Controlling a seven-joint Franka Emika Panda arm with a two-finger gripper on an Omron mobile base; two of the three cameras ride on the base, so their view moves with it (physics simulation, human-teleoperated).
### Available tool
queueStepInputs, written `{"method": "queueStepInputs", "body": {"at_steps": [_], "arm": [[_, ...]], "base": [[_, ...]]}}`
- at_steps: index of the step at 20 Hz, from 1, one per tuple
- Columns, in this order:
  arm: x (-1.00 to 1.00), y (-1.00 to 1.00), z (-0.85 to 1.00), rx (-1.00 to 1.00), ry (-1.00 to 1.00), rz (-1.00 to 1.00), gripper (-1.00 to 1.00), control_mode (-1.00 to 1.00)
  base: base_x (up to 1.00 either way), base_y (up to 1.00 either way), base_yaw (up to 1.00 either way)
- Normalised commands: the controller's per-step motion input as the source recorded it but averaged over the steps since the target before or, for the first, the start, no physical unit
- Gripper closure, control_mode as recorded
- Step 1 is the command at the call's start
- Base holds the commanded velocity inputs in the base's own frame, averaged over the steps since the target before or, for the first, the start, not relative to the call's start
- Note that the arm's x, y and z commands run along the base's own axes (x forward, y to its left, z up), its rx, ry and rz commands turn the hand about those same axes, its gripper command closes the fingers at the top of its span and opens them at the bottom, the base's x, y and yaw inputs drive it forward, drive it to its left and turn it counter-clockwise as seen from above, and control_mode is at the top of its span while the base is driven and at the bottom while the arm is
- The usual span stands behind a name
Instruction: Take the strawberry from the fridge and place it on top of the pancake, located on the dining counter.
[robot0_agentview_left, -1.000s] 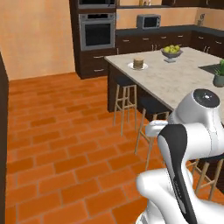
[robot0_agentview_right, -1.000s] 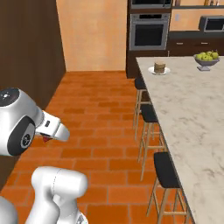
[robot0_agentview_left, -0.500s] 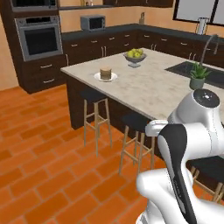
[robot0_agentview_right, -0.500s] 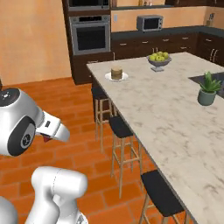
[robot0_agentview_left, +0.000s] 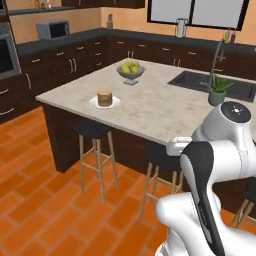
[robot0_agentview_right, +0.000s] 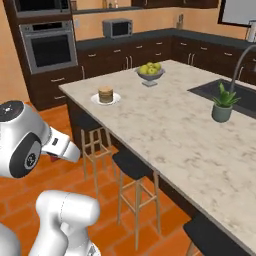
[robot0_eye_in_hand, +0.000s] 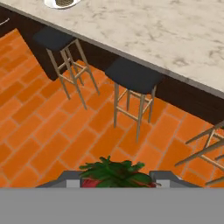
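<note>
In the hand view my gripper (robot0_eye_in_hand: 114, 180) is shut on the strawberry (robot0_eye_in_hand: 113, 174), a small red fruit with green leaves between the two fingertips (robot0_eye_in_hand: 72, 179). It hangs over the orange floor, short of the stools. The pancake (robot0_agentview_left: 104, 97) (robot0_agentview_right: 105, 94) sits on a little white plate near the left end of the dining counter (robot0_agentview_left: 150, 112) (robot0_agentview_right: 165, 125). The hand view catches that plate (robot0_eye_in_hand: 63, 3) at its top edge, on the pale stone top (robot0_eye_in_hand: 153, 26). The fridge is out of view.
Dark bar stools (robot0_eye_in_hand: 132, 76) (robot0_agentview_left: 93, 131) (robot0_agentview_right: 131, 166) line the island's near side. A bowl of yellow-green fruit (robot0_agentview_left: 130, 70) (robot0_agentview_right: 150, 71), a potted plant (robot0_agentview_right: 222, 104) and a dark sink (robot0_agentview_left: 210, 85) sit on the top. Dark wall cabinets stand behind it.
The whole picture has shifted: the base has driven and turned, bringing the island closer and more central. The gripper stays shut on the strawberry.
</note>
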Motion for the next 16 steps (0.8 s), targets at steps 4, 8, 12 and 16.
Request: {"method": "queueStepInputs", "body": {"at_steps": [4,8,12,16], "arm": [[0.0,0.0,0.0,0.0,0.0,0.0,1.0,1.0],[0.0,0.0,0.0,0.0,0.0,0.0,1.0,1.0],[0.0,0.0,0.0,0.0,0.0,0.0,1.0,1.0],[0.0,0.0,0.0,0.0,0.0,0.0,1.0,1.0]], "base": [[0.42,0.99,-0.44],[0.6,0.97,-0.44],[0.58,0.91,-0.44],[0.52,0.9,-0.43]]}}
